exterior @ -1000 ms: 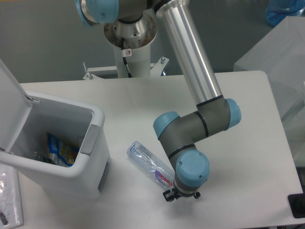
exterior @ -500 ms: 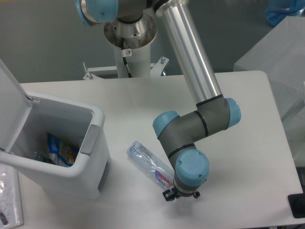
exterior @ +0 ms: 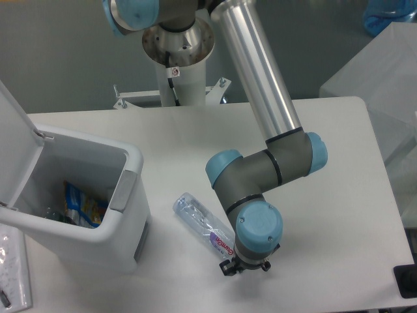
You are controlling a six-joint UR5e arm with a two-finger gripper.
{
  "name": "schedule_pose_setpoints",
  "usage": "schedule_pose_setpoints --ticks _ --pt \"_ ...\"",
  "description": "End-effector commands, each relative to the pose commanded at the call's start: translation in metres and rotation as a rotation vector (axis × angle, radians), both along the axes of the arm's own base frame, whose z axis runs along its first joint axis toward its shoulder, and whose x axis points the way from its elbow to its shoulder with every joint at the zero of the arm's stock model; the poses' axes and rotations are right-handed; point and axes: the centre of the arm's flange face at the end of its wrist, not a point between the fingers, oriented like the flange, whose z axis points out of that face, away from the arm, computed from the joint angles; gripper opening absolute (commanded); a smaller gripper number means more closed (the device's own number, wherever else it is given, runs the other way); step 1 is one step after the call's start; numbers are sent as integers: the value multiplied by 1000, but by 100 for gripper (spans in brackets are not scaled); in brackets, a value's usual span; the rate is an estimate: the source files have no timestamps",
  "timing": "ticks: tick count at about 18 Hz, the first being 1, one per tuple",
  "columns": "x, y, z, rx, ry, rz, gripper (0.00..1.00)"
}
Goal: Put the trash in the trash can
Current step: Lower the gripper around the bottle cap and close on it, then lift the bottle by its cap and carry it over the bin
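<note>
**Bottle not yet binned, lid already up**

Partly done at best. Trash can (exterior: 85,195) standing with flip lid (exterior: 16,150) swung open; inside, a blue-and-yellow printed packet (exterior: 81,205) and some clear scraps, too small to identify. No crumpled green-print wrapper to be made out for certain, whether inside the can or out on the table (exterior: 339,195).

Main piece outstanding: crushed clear bottle (exterior: 202,222) lying on its side on the table, just right of the trash can's front corner, apart from it, purple-pink label end pointing away from the can. Cap hidden under the arm.

Gripper (exterior: 244,266) down at that far label end, right at the bottle, wrist housing blocking the view from above. Cannot tell how wide the fingers stand, nor whether anything is clamped between them; only small dark tips visible beneath the blue cap.

Left to do, by judgement: secure the bottle, lift, carry over to the open can, release inside.
</note>
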Motion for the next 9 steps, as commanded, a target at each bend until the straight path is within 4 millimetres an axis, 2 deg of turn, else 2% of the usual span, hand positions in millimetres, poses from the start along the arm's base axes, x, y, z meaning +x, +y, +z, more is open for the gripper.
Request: schedule_pose_setpoints --ticks 4,6,9 --pt "-4 -8 54 120 2 4 33" --pt "-5 -5 83 202 31 -1 32" --pt "-4 -9 138 352 80 -12 32"
